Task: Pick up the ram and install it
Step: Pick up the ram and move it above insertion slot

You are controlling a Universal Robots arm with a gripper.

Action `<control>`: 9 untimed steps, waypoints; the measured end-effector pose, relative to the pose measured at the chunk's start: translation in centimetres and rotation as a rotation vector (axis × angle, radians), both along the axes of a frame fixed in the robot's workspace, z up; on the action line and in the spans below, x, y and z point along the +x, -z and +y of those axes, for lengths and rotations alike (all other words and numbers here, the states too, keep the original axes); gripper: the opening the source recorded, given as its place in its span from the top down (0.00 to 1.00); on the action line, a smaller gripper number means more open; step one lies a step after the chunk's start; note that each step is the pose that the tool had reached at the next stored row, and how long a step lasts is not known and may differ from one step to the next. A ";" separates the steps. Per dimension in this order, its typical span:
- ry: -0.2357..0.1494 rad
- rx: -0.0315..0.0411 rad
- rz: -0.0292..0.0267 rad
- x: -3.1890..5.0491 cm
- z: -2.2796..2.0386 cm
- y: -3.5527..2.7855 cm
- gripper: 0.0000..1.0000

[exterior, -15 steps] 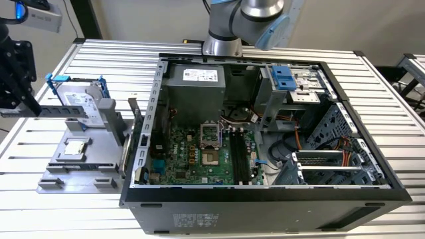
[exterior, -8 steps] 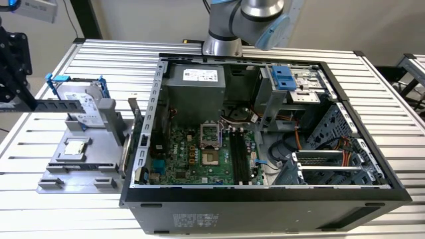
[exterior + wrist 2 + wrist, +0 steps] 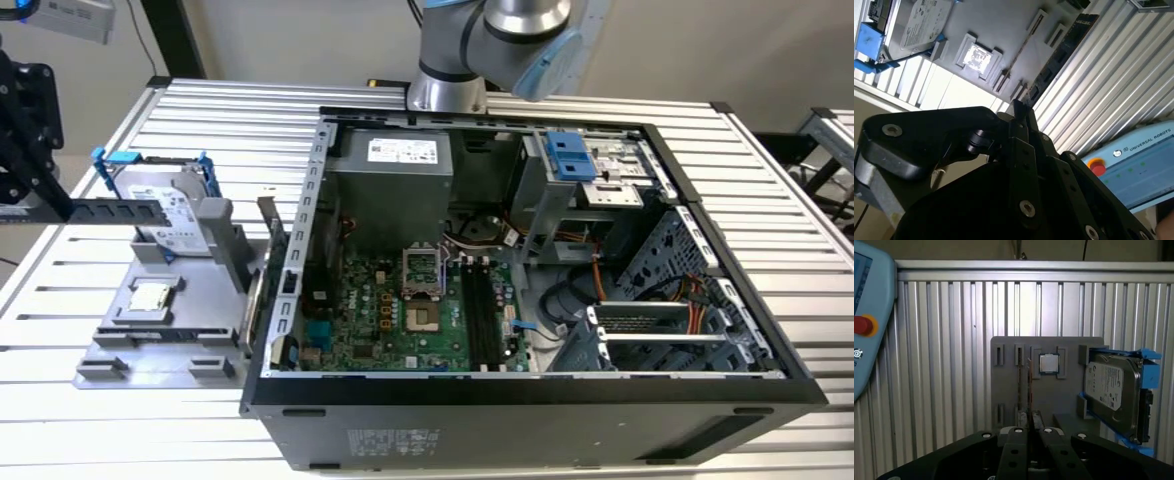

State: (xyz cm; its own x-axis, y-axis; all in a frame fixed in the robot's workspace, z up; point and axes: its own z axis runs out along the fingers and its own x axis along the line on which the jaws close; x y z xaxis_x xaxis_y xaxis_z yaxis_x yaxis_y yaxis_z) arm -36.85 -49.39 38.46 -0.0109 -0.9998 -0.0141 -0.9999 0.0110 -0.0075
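First wrist view has the gripper (image 3: 1030, 417) low in the frame's centre, jaws pinched narrow near the middle of the ram (image 3: 1029, 387), held edge-on over the grey tray (image 3: 1054, 400), likely so its long edge is free for seating.

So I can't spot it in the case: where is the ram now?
The ram is at the exterior view's far left, clamped in the gripper above the grey tray, beside the hard drive and outside the computer case.
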 end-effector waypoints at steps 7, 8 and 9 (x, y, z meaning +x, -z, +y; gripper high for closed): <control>0.001 0.0000 0.0036 0.83 0.00 0.00 1.00; 0.001 0.0000 0.0045 1.01 0.00 0.00 1.00; 0.002 0.0000 0.0054 1.19 0.00 0.00 1.00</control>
State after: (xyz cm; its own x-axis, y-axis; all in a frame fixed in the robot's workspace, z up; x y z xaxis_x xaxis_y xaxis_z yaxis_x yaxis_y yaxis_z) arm -35.66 -49.39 38.47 -0.0126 -0.9998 -0.0140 -0.9999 0.0126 -0.0021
